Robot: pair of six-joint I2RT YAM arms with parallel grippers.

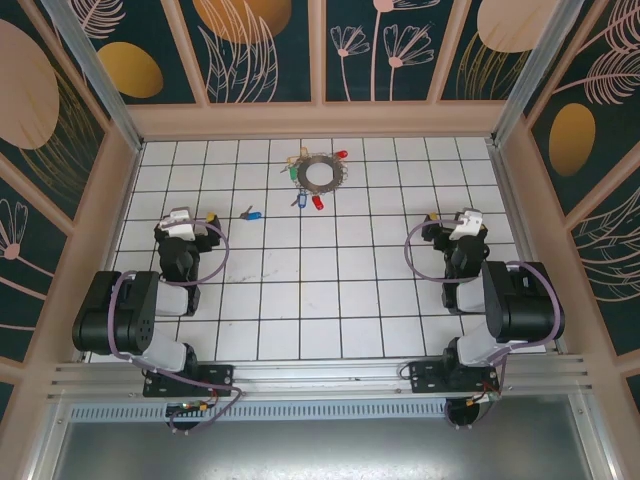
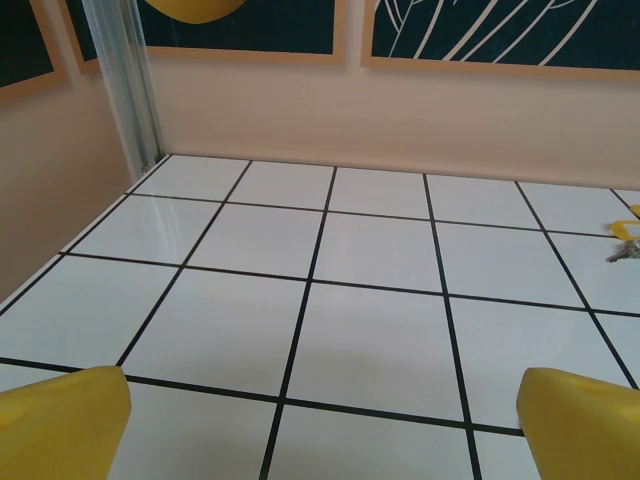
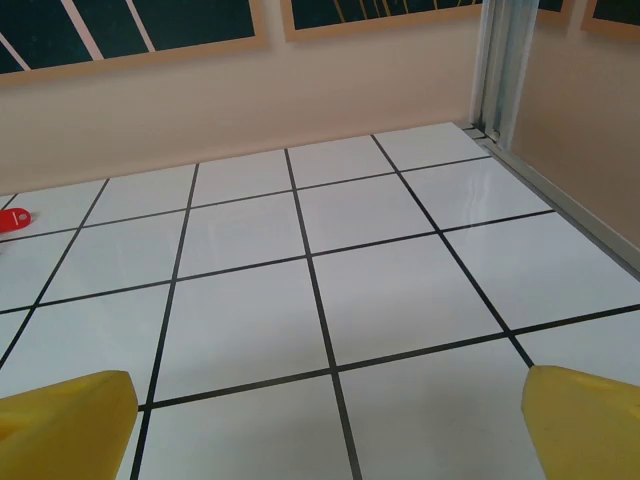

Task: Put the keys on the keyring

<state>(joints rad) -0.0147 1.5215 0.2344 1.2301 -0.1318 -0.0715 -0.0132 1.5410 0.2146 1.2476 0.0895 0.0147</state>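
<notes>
The grey keyring lies flat on the tiled floor near the back wall. Several keys fan out around it, with a red head at its upper right, a green head at its left, and a blue and a red one below it. One loose blue key lies to the left of the ring. My left gripper is open over bare tiles, left of that key. My right gripper is open too, far right of the ring. A red key head shows at the right wrist view's left edge.
Pale walls and metal corner posts close in the white tiled floor. A bit of grey metal with a yellow piece peeks in at the left wrist view's right edge. Both arm bases sit on the front rail.
</notes>
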